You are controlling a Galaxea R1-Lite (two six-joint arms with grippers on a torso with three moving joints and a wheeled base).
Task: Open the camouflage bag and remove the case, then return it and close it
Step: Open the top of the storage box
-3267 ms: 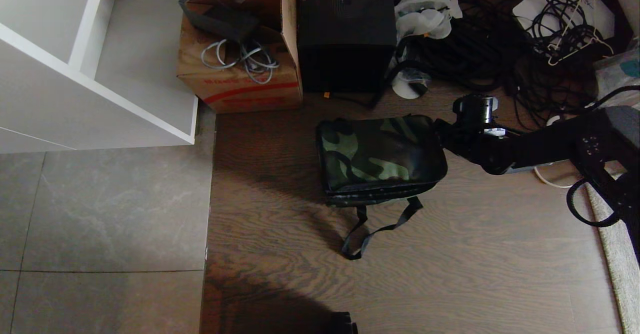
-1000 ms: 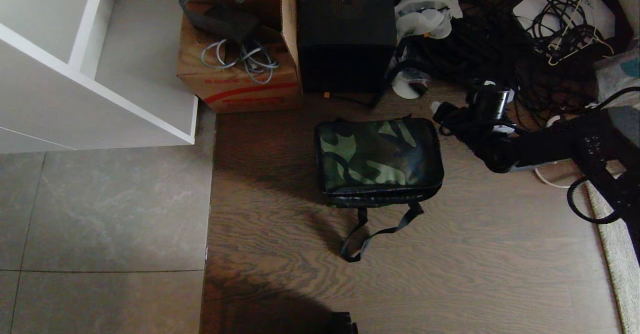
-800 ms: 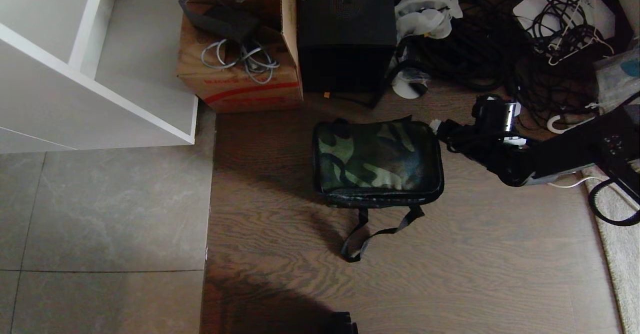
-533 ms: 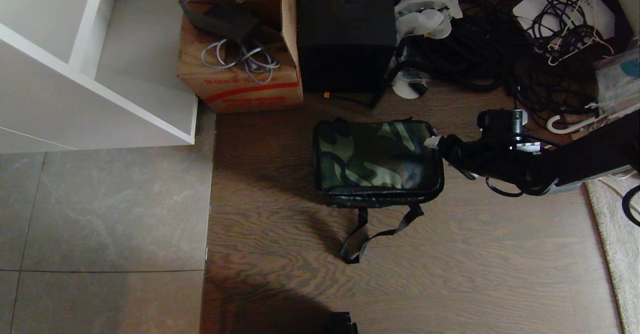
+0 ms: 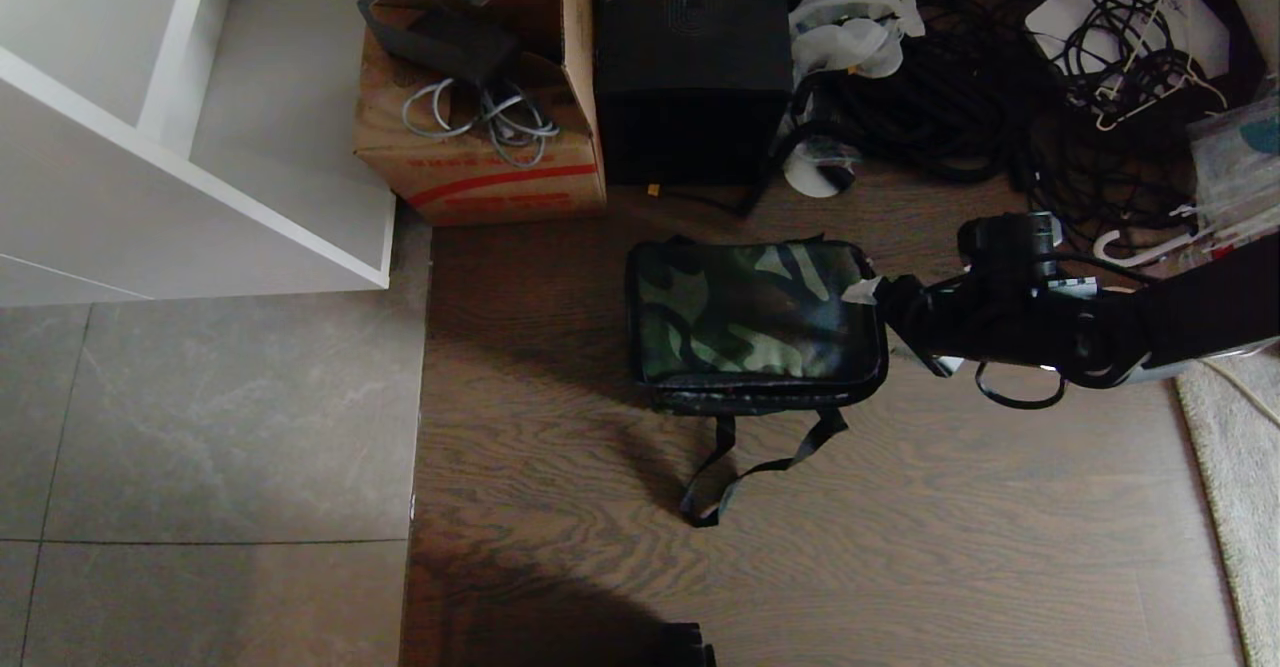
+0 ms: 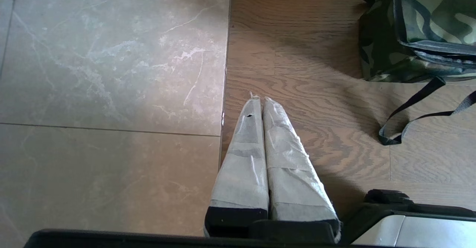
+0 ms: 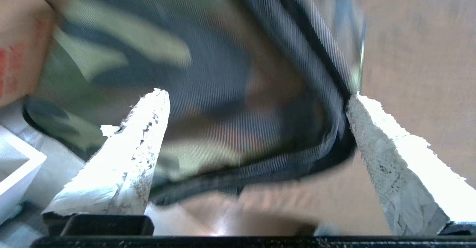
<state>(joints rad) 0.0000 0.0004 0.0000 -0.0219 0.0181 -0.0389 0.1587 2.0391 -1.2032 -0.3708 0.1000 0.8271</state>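
Observation:
The camouflage bag lies on the wood floor with its green-and-black lid down and its black strap trailing toward me. My right gripper is open at the bag's right side, one taped fingertip at the lid's right corner and the other by the floor. In the right wrist view the bag is blurred, and its corner fills the gap between the spread fingers of the right gripper. My left gripper hangs shut over the floor, well clear of the bag. The case is out of view.
Behind the bag stand a brown cardboard box and a tall black box. A tangle of black cables spreads at the back right. A white shelf unit is on the left and a rug edge on the right.
My right gripper has swung from behind the bag's far right corner up and toward me along its right side, turned at the wrist and opened wider. The bag has barely shifted. The left arm is still.

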